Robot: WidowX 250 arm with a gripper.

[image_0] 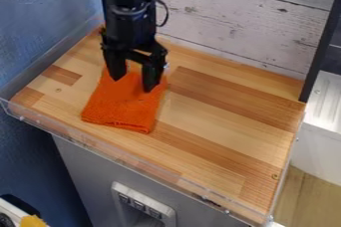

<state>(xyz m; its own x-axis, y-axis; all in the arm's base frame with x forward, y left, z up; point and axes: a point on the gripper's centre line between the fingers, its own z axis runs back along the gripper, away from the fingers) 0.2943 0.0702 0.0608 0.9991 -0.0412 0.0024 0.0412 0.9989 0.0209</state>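
The hand [132, 85] is spread, its two fingers well apart and pointing down over the 12 o'clock half of the orange cloth [121, 109]; whether the tips touch it, I cannot tell. The cloth lies on the bench [226, 141], toward 10 o'clock from its middle. It looks folded and mostly flat, longer than wide, its near edge at 6 o'clock slightly slanted and its 12 o'clock end partly hidden behind the hand

So the arm [126, 2] gets chopped off by the top edge, its end effector [134, 82] hides part of the orange cloth [123, 106], and the yellow thing [32, 221] bottom left is cut off too.
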